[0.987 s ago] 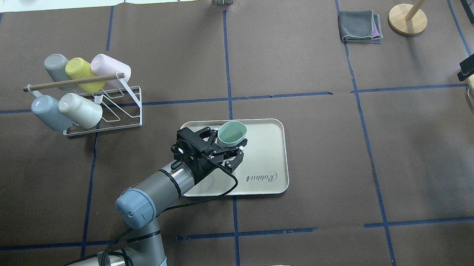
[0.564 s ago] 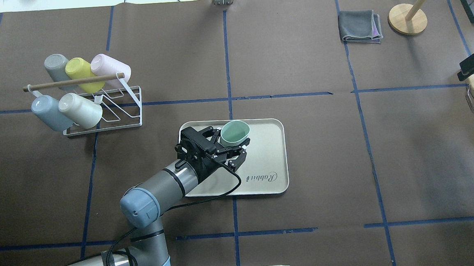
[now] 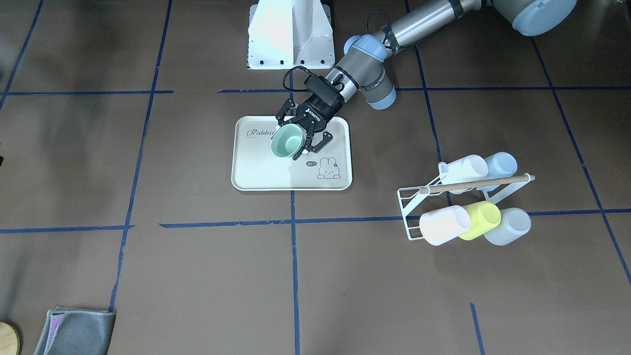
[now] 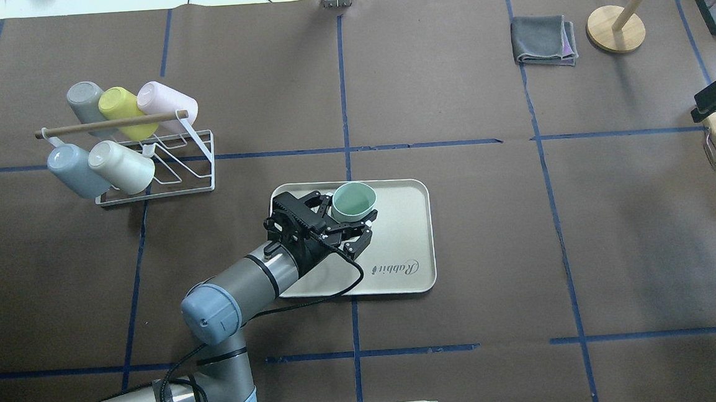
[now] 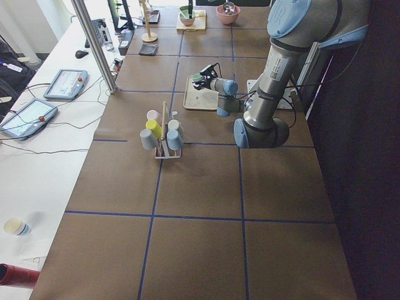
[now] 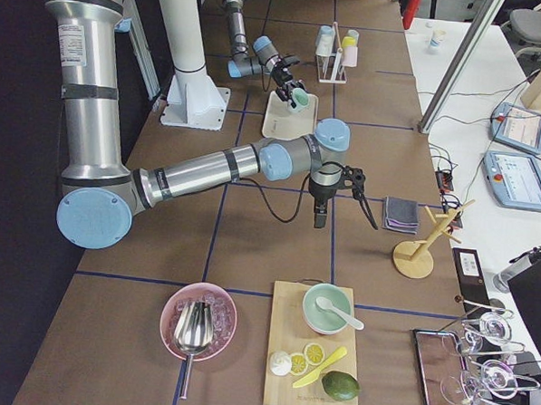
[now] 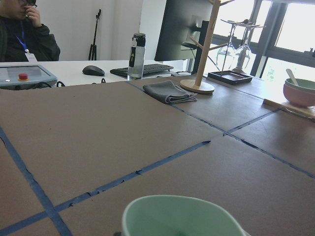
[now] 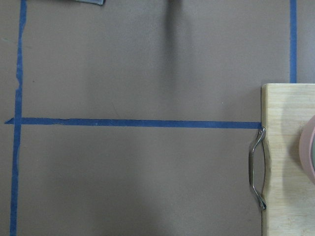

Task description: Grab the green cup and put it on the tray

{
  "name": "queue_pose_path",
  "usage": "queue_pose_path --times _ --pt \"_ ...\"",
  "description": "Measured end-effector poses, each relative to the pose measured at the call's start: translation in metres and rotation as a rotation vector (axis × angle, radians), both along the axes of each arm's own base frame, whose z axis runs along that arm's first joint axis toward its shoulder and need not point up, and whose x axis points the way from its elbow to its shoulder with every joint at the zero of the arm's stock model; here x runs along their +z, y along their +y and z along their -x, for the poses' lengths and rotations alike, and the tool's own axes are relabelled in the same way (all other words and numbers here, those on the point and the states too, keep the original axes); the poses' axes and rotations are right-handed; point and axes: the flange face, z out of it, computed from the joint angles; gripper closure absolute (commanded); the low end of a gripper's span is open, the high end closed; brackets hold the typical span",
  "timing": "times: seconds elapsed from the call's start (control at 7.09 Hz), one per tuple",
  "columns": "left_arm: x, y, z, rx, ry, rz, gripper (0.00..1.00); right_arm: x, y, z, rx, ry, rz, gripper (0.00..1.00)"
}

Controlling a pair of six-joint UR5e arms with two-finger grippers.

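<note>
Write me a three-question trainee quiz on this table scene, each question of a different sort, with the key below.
1. True or false: the small mint-green plastic cup sits between the fingers of the left arm's pincer, over the cream rectangular tray.
2. Multiple choice: how many pastel cups rest on the white wire rack? A three; B five; C eight.
3. Short answer: which word is written in script on the tray?

Key: 1 true; 2 B; 3 Rabbit.
</note>
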Motion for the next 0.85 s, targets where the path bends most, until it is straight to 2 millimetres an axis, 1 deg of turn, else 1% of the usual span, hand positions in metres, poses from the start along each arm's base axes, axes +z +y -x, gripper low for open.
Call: queue_pose_path --times 0.42,0.56,0.71,0.85 --pt "0.0002 0.0000 0.0000 0.000 -0.001 -0.001 0.25 0.0000 -0.0001 0.0000 0.000 0.000 0.000 0.00" --pt "0.0002 0.0000 0.0000 0.000 -0.001 -0.001 0.22 0.0000 -0.0001 0.0000 0.000 0.000 0.000 0.00" --pt "0.0000 0.0000 0.0000 0.000 -0.001 -0.001 0.13 0.0000 -0.0001 0.0000 0.000 0.000 0.000 0.00" --pt "-0.0001 0.0000 0.0000 0.000 -0.001 -0.001 0.02 0.0000 -0.0001 0.0000 0.000 0.000 0.000 0.00"
